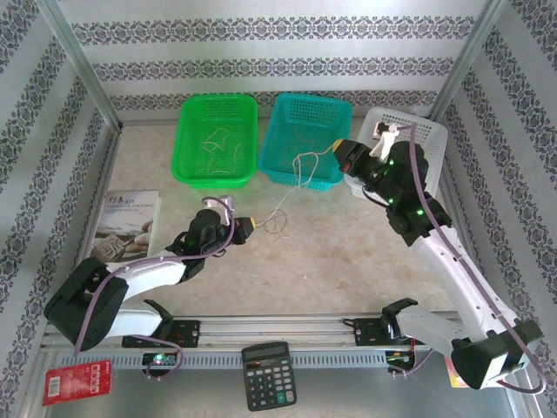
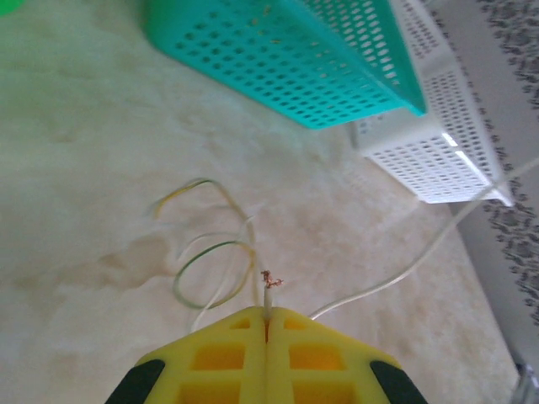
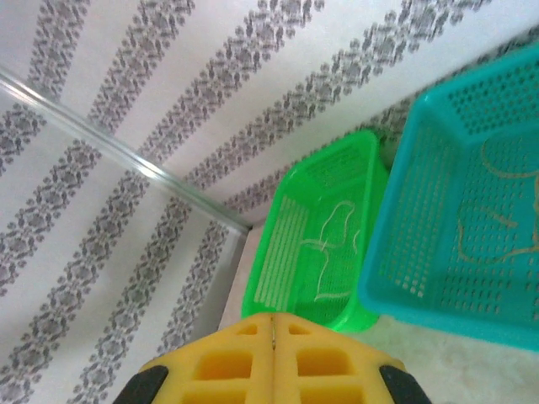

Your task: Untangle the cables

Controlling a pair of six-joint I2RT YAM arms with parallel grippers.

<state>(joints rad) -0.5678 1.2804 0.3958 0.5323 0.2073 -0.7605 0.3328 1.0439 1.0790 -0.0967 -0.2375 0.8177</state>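
Observation:
My left gripper point(image 2: 268, 318) is shut on the end of a whitish cable point(image 2: 269, 293) whose bare copper strands stick out past the yellow fingertips. This cable point(image 1: 287, 197) rises from the left gripper point(image 1: 248, 226) across the table to my right gripper point(image 1: 339, 150), which hangs over the teal basket's right edge. The right gripper point(image 3: 273, 320) is shut, with a thin wire in the seam between its pads. A yellow-green cable point(image 2: 206, 269) lies in loose loops on the table just ahead of the left gripper. A long whitish strand point(image 2: 421, 259) runs off to the right.
Along the back stand a green basket point(image 1: 184, 165) with pale cables in it, a teal basket point(image 1: 274, 170) with thin yellow cables, and a white basket point(image 1: 431, 132). A book point(image 1: 126, 222) lies at the left. A calculator point(image 1: 268, 374) and a red card point(image 1: 77, 381) sit at the front edge.

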